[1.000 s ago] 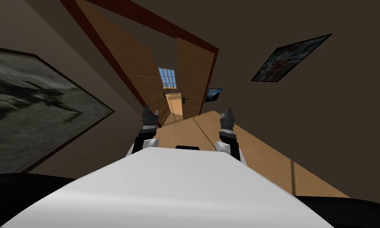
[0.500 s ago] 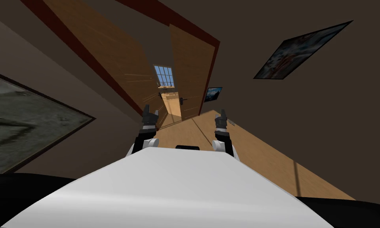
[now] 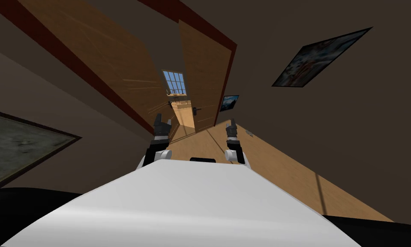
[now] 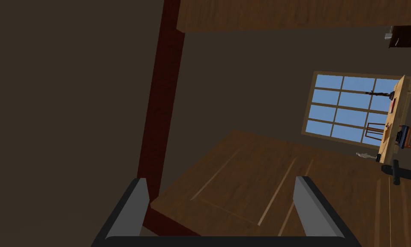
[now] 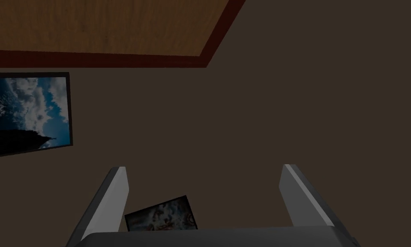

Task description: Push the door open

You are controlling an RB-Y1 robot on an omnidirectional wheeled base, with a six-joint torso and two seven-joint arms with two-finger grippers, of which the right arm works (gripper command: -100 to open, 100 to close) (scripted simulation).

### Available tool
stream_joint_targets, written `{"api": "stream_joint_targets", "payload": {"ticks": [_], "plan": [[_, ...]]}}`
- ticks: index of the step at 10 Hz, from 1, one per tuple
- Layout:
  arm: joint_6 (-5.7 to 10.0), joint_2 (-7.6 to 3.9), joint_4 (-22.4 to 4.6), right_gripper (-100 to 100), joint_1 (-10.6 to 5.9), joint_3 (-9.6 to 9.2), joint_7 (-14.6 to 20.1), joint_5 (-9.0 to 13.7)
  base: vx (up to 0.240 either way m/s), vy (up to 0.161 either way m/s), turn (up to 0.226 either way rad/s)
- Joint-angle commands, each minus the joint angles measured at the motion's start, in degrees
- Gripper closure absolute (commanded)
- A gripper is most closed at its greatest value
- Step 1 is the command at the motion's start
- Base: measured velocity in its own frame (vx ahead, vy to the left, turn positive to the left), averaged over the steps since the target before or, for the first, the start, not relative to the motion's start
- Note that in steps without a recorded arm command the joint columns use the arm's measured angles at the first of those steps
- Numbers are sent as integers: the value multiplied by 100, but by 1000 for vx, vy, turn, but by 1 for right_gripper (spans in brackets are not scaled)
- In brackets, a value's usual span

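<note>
**Head view.** The wooden door (image 3: pixel 114 51) stands ahead in a dark red frame (image 3: pixel 71 61). It has two leaves, the left leaf being the large panel. The right leaf (image 3: pixel 204 73) stands ajar, and a window (image 3: pixel 174 82) shows through the gap between the leaves. The left gripper (image 3: pixel 161 123) is raised in front of the left leaf's lower edge. The right gripper (image 3: pixel 231 126) is raised over the wood floor (image 3: pixel 286 171), near the right leaf.

**Left wrist view.** The fingers (image 4: pixel 136 206) are spread and hold nothing. The frame and the wooden panel lie just beyond them. A black door handle (image 4: pixel 395 171) sits at the panel's far edge.

**Right wrist view.** The fingers (image 5: pixel 114 201) are spread and hold nothing. They face a brown wall (image 5: pixel 307 107) carrying a framed sky picture (image 5: pixel 26 113).
</note>
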State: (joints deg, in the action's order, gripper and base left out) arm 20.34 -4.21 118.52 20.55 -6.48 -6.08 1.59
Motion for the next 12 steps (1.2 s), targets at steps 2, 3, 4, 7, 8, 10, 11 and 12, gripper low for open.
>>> {"api": "stream_joint_targets", "payload": {"ticks": [2,3,4,7,8,10,11,12], "plan": [[5,-24,-361,-100,-237,-257,91,23,127,18,-59],[2,-32,-453,-100,-299,-328,117,30,132,33,-76],[-1,-39,-549,-100,-364,-402,144,38,111,33,-54],[-13,-69,-934,-100,-623,-697,253,69,129,48,-72],[-16,-75,-1036,-100,-692,-775,281,78,120,17,-49],[-25,-92,-1342,-100,-899,-1011,367,102,146,19,-92],[-29,-98,-1444,-100,-967,-1090,396,111,113,43,-54],[-32,-103,-1548,-100,-1037,-1169,425,119,89,44,-54]]}}
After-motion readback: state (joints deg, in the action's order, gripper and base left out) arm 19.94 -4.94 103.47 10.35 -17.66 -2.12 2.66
